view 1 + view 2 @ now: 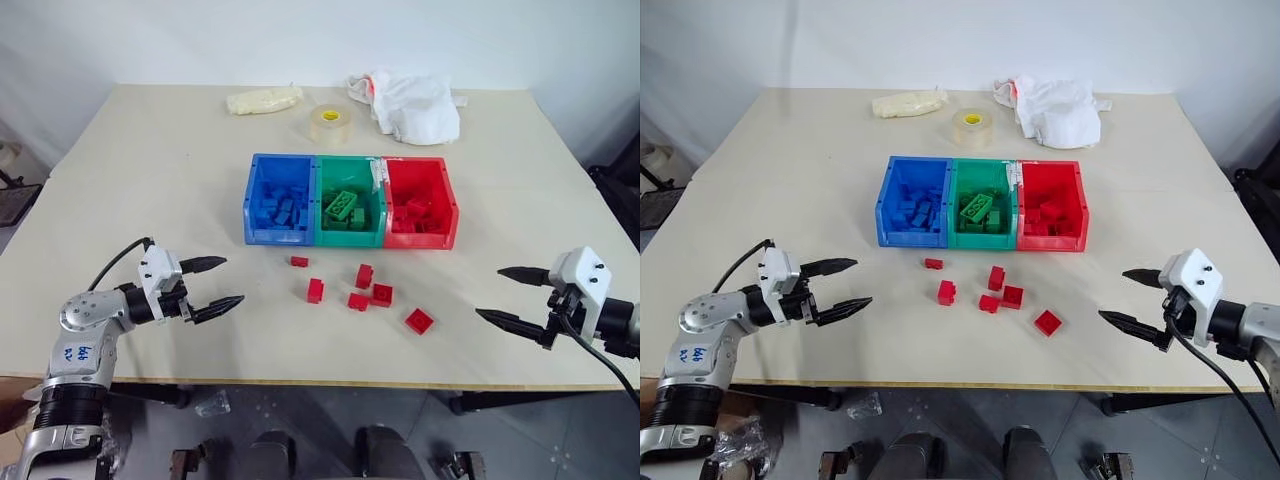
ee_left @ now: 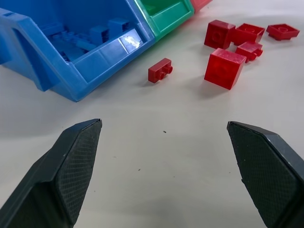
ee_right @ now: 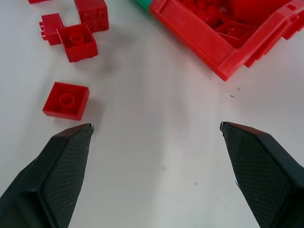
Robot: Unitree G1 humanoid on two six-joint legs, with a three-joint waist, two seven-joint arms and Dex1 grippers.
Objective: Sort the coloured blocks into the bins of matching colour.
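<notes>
Nearest the front edge of the tabletop (image 1: 150, 170), the left claw (image 1: 218, 283) hovers just above the surface with its two black fingers spread wide, gripping nothing and touching nothing; it points toward the middle of the tabletop. On the opposite side the right claw (image 1: 506, 295) is likewise spread wide and empty, pointing inward from the right edge. Between the two claws, a little farther in, six loose red blocks lie scattered on the bare surface: a flat square red block (image 1: 419, 321) lies nearest the right claw, then a cluster of three red blocks (image 1: 368, 288) close together, a single upright red block (image 1: 315, 290) to their left, and a small red block (image 1: 299, 262) just in front of the bins. Nothing stands between either claw and these blocks. Behind them the three bins sit touching side by side in a row: the blue bin (image 1: 249, 200) on the left holds blue blocks, the green bin (image 1: 318, 198) in the middle holds green blocks, and the red bin (image 1: 450, 205) on the right holds red blocks. Farther back, well apart from the bins, stands a clear tape roll (image 1: 328, 123), with a pale wrapped bundle (image 1: 263, 100) to its left and a crumpled white cloth (image 1: 415, 108) to its right, near the far edge.
</notes>
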